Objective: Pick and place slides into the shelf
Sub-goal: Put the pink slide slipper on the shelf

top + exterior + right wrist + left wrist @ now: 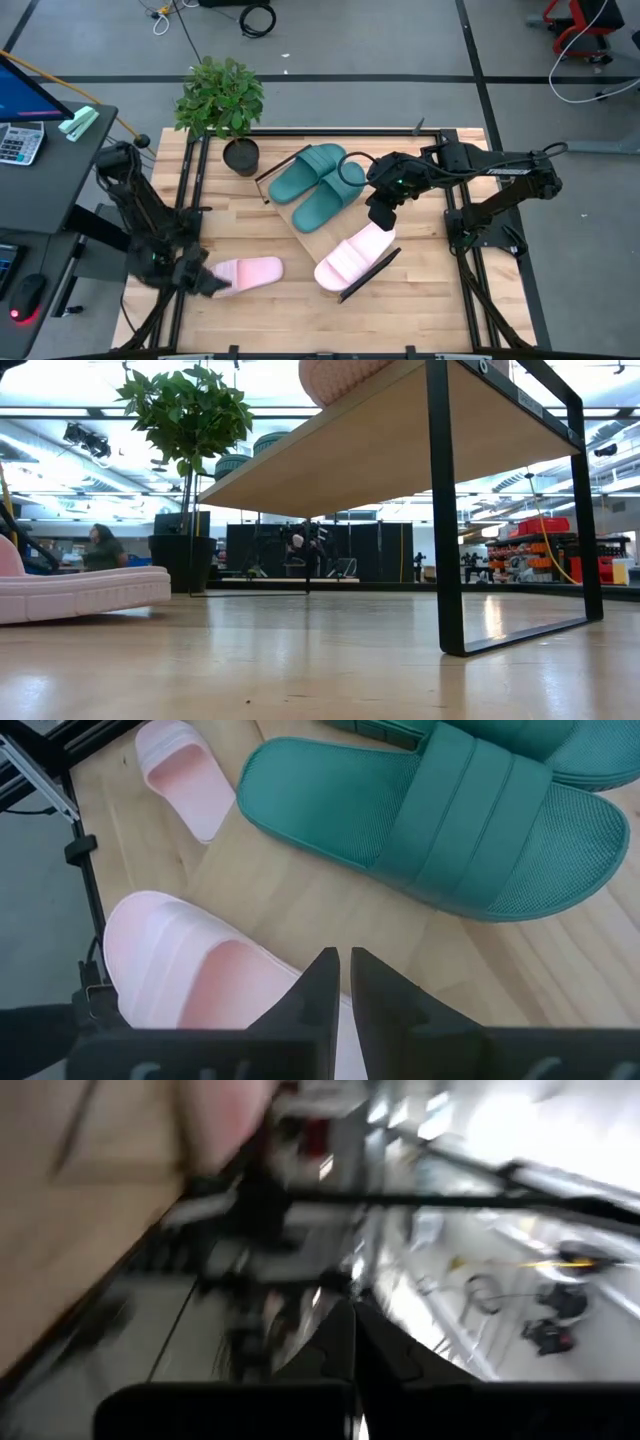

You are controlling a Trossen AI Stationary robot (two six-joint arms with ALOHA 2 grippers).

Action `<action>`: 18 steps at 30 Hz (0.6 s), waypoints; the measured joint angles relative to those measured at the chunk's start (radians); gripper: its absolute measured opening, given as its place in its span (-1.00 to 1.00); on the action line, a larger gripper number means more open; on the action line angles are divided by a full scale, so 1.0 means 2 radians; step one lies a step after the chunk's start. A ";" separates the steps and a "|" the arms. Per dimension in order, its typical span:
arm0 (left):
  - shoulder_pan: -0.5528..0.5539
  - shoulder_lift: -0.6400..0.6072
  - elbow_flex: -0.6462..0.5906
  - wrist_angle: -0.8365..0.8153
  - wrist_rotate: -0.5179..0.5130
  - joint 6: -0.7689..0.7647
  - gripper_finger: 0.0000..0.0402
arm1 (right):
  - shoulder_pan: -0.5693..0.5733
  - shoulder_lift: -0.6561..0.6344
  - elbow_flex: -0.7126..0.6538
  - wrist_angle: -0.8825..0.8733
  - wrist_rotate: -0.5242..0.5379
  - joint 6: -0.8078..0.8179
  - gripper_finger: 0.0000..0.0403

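While three slides already rest on the shelf [300, 232], the remaining work concerns the fourth pink slide [248, 272], which lies flat on the surface at about 7 o'clock, well apart from the shelf; the teal pair [318, 185] occupies the 12 o'clock end of the board and one pink slide [352, 255] sits at its 5 o'clock end, partly over the edge.

The left gripper [192, 279] is moving high above the table, just beside the heel end of the loose slide, jaws fully closed on nothing; the right gripper [344, 982] hovers over the shelved pink slide, jaws nearly together and apparently gripping nothing.

Judged procedure: open the left jaws wide before advancing; take the loose slide across its strap or side wall, since soft foam will likely flex if pinched at the toe; lift clear of the black end bar [370, 273]; place it beside its pink partner. The free board there looks tight; the overhanging slide may tip if nudged, so keep the right arm withdrawn from the landing zone.
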State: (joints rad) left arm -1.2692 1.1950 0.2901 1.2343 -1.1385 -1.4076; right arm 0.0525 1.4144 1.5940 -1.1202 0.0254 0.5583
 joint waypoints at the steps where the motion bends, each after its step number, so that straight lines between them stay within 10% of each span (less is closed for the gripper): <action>1: 0.016 0.000 0.000 0.044 0.004 0.053 -0.98 | 0.000 0.000 0.000 0.000 0.000 -0.001 -0.82; 4: 0.068 -0.001 0.017 0.162 0.040 0.230 -0.99 | 0.000 0.000 0.000 0.000 0.000 -0.005 -0.82; 9: 0.165 -0.042 0.086 0.108 0.180 0.363 -0.99 | 0.000 0.000 0.000 0.000 0.000 -0.006 -0.82; 18: 0.303 -0.072 0.327 -0.570 0.342 0.242 -0.98 | 0.002 0.000 0.000 0.000 -0.005 -0.009 -0.82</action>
State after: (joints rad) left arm -0.6624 1.0515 0.9438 0.0943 -0.4543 -0.9235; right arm 0.0559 1.4147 1.5940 -1.1210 0.0156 0.5410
